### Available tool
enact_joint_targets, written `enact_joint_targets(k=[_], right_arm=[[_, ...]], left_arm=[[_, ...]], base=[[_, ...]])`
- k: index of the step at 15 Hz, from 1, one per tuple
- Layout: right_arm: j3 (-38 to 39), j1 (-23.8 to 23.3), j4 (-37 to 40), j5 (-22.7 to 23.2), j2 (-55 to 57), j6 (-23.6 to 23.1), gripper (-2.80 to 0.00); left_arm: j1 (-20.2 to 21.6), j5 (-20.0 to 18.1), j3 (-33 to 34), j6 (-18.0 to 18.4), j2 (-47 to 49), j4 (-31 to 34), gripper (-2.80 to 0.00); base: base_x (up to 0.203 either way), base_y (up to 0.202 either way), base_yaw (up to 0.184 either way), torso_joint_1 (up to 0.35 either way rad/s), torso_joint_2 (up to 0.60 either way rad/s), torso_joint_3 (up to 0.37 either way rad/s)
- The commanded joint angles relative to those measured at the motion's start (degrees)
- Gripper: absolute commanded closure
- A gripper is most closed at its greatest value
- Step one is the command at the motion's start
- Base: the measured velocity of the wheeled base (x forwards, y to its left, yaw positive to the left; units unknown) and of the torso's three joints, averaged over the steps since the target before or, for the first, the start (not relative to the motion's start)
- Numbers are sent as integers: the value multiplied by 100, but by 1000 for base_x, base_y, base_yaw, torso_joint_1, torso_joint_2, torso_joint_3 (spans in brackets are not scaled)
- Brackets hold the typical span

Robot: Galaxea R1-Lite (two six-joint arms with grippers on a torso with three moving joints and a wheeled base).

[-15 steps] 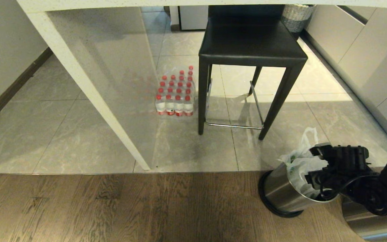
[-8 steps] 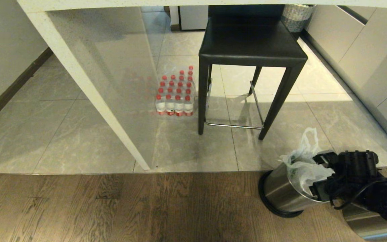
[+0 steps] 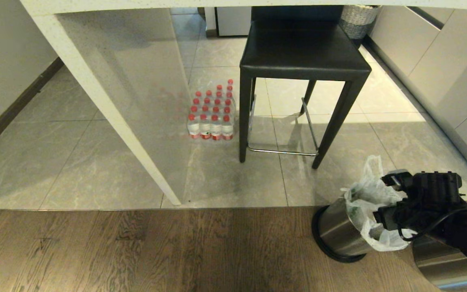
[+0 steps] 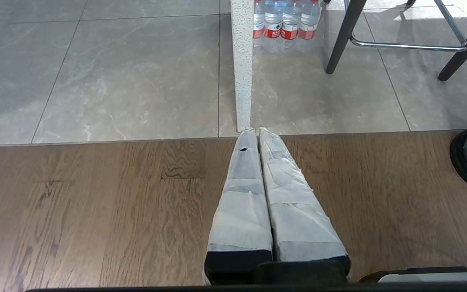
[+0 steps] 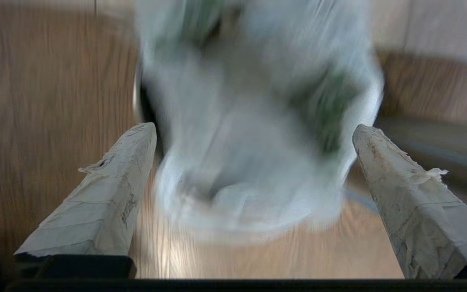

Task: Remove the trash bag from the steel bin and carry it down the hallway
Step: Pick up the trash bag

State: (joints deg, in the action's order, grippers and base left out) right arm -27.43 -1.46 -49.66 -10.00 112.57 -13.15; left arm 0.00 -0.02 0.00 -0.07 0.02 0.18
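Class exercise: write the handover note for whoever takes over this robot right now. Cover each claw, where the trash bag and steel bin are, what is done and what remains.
Right claw: open, at the mouth of the steel bin, holding nothing.
Left claw: shut, empty, parked over the wood floor.
Trash bag: in the bin, its edges draped over the rim, one loop handle sticking up.
Done: the right arm has reached the bag.
Left: grip the bag, lift it out, carry it down the hallway.

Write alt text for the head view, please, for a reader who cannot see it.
The right claw, open, reaches at the trash bag in the steel bin on wood flooring. Behind stand a black stool and bottled water on grey tiles.
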Motion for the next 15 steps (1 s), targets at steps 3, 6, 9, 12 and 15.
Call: enact_joint_targets(k=[3,6,9,12,15], right_arm=[[-590,-217,-564,-23,645,-31,-280],[-399,-403,-547,128,301,-539,-280],[-205,-472,-395,429,160,-996,-280],[33,-469,-94,967,-158,-1081,-280],[36,-559,-127,1043,149,-1703,-280]], left_arm=[[0,2,0,-1,-2,0,0],[0,2,0,-1,-2,0,0],[0,2,0,-1,-2,0,0],[0,2,0,-1,-2,0,0],[0,2,0,-1,-2,0,0]], base=[[0,0,0,0,0,0],[0,0,0,0,0,0],[0,0,0,0,0,0],[0,0,0,0,0,0],[0,0,0,0,0,0]])
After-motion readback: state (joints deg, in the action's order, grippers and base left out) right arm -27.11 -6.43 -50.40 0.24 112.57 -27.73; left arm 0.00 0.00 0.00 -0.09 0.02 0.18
